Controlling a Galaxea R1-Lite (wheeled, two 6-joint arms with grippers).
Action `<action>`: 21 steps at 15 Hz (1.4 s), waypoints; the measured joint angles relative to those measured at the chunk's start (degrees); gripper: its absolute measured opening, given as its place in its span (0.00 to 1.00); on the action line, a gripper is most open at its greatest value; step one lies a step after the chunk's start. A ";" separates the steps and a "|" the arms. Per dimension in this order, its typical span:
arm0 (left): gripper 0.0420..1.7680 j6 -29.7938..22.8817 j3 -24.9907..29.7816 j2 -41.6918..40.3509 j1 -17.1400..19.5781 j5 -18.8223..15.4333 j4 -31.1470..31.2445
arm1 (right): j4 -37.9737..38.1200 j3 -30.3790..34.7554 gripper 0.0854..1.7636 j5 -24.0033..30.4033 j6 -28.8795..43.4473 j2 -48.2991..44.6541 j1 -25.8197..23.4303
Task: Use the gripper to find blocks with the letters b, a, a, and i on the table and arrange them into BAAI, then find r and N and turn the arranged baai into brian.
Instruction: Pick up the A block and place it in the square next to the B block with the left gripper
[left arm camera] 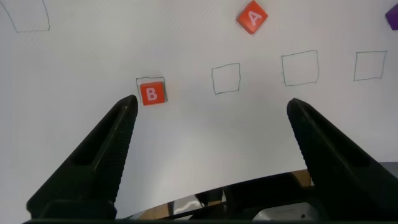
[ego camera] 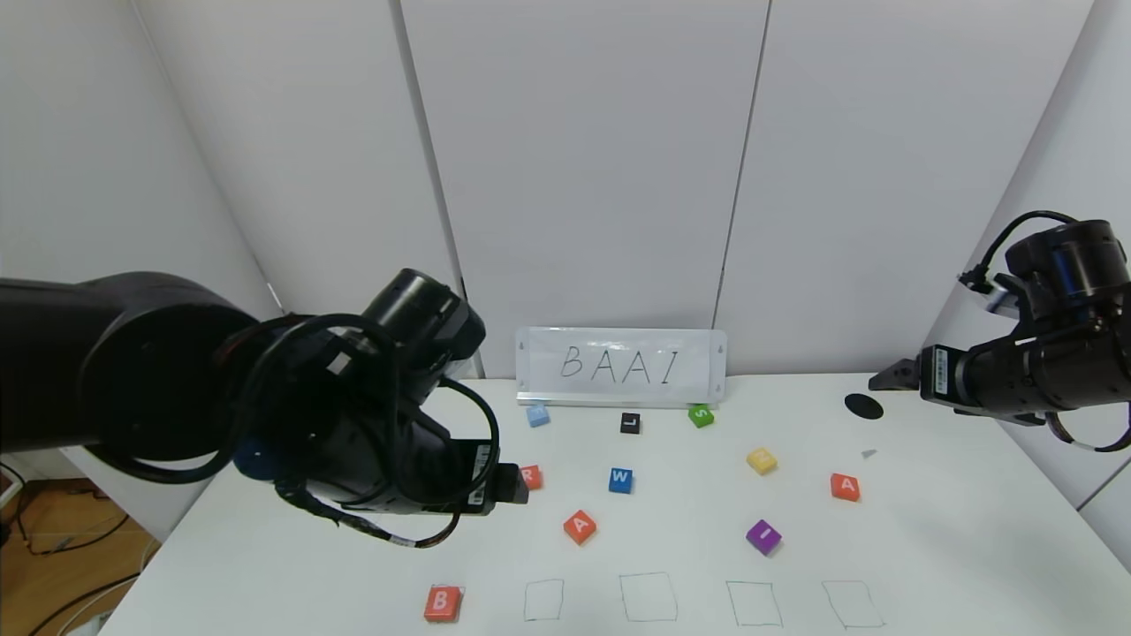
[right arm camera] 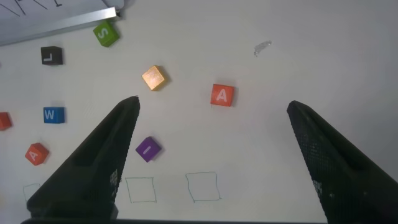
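Left tool (left arm camera: 208,112) hangs above the desk (ego camera: 928,548), fingers spread wide, holding nothing; right tool (right arm camera: 211,115) likewise wide and empty, off at the right. B (ego camera: 442,603) sits on the first green square (left arm camera: 151,85). Next step looks like the near A (ego camera: 580,526): drop straight over it, straddle flat sides, place in the second square (ego camera: 543,600). Other A (ego camera: 845,487), I (ego camera: 763,536), r (ego camera: 531,477) wait.

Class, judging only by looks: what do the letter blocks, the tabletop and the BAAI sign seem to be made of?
Letter blocks, such as the B block: probably painted wood or plastic, with matte faces and crisp white letters. Tabletop: smooth white laminate, it seems, faintly glossy. BAAI sign: handwritten white sheet, apparently behind clear plastic with corner fixings.
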 joint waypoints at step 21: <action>0.97 -38.22 -42.36 36.17 -7.33 11.61 17.85 | -0.21 -0.29 0.97 -0.21 -0.16 1.48 -0.72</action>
